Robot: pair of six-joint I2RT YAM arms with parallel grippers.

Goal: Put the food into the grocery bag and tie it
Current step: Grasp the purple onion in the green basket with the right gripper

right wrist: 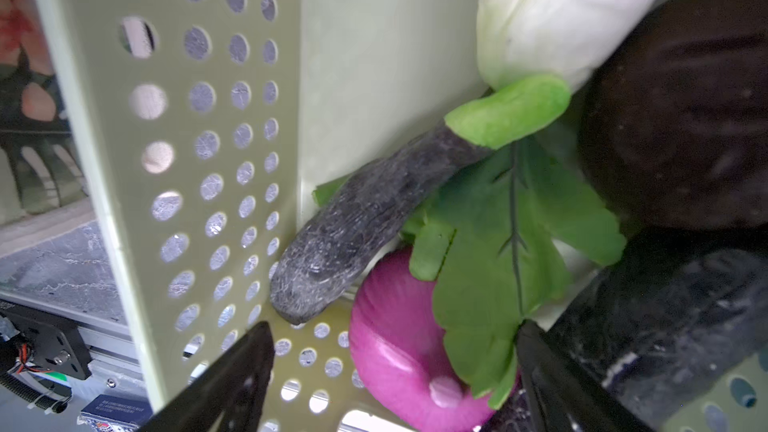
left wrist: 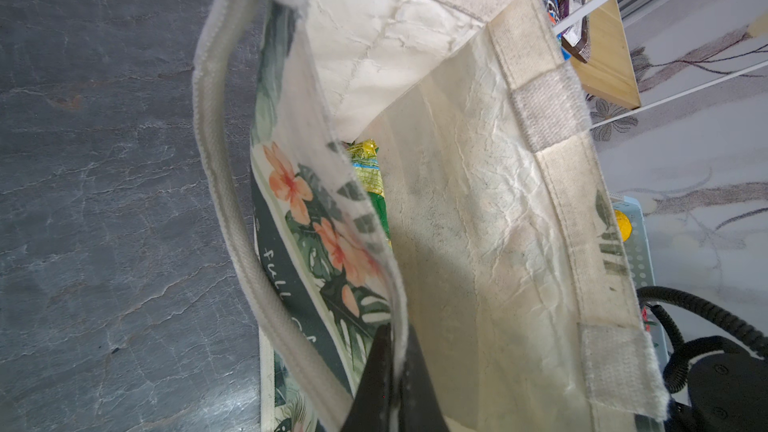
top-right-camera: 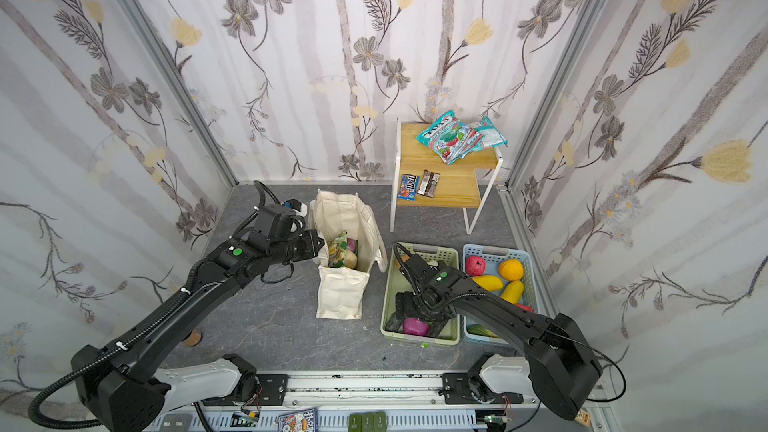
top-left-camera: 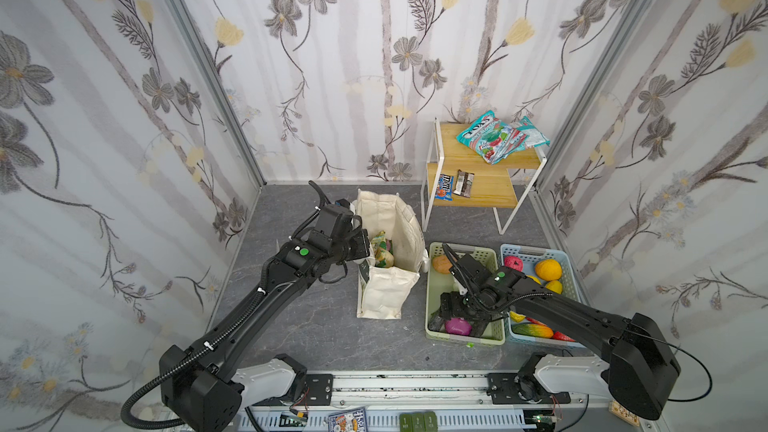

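**Arm poses.** The left arm (top-left-camera: pixel 257 301) reaches forward and inward, with its wrist (top-left-camera: pixel 332 238) held high and tilted about halfway down. The left gripper (left wrist: pixel 392 361) has its fingers (left wrist: pixel 376 371) pressed together on the rim of the grocery bag (left wrist: pixel 478 209). The right arm (top-left-camera: pixel 569 315) reaches forward and inward over the green basket, forearm pitched steeply down. The right gripper (right wrist: pixel 392 328) points downward, its fingers (right wrist: pixel 232 376) spread wide apart.

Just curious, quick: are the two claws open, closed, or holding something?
Left gripper: shut on the grocery bag, at its rim.
Right gripper: open, either side of the purple onion.
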